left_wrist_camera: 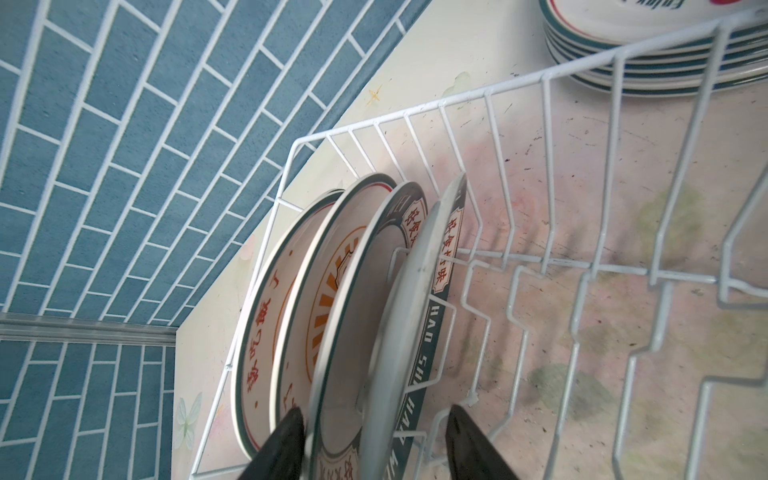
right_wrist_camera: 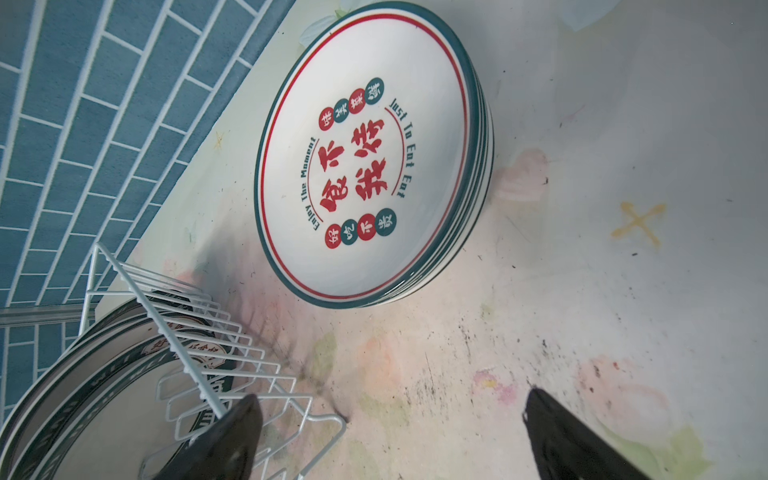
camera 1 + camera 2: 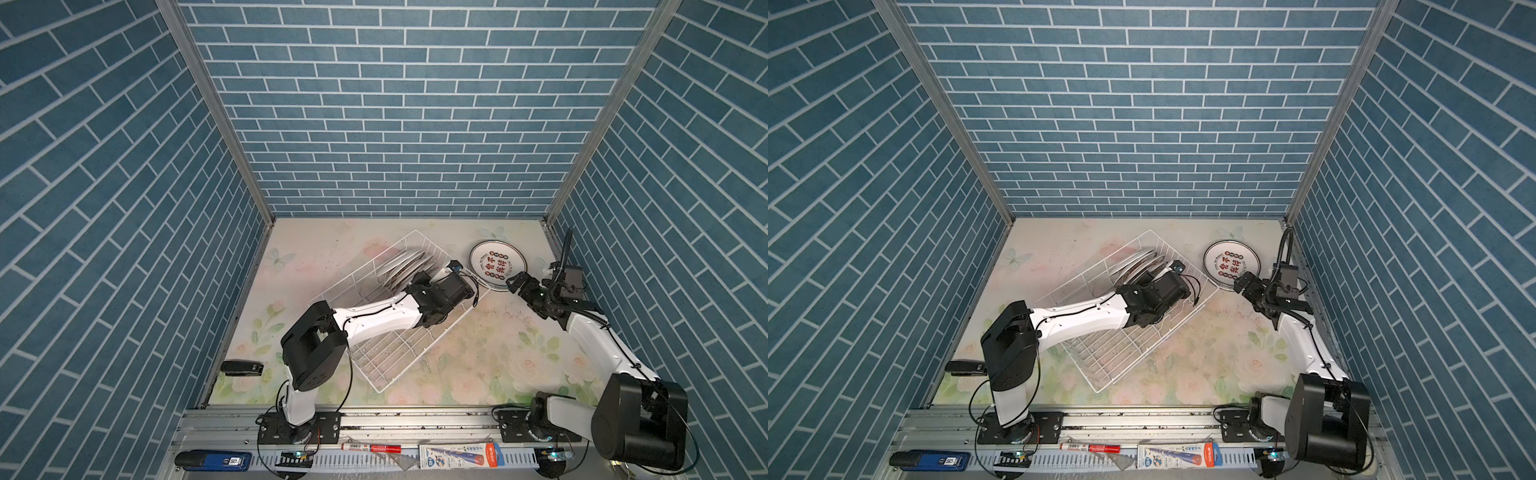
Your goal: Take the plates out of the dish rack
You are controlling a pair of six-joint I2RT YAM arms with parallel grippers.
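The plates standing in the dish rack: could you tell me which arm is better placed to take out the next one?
Left, probably. The left tool is open inside the dish rack, straddling the rims of the nearest plates. The right tool hangs open over bare table beside the unloaded stack, outside the rack.

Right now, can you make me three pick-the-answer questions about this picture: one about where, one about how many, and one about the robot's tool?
1. Where is the stack?
A) on the table, beside the rack
B) inside the rack
C) in a tool

2. How many plates stand in the rack?
A) one
B) nine
C) four

3. How is the right tool?
A) shut on a plate
B) open and empty
C) shut on the rack

Answers:
1 A, the stack lies flat on the table outside the rack.
2 C, the left wrist view shows four on edge.
3 B, its fingers stand wide apart with only table between.
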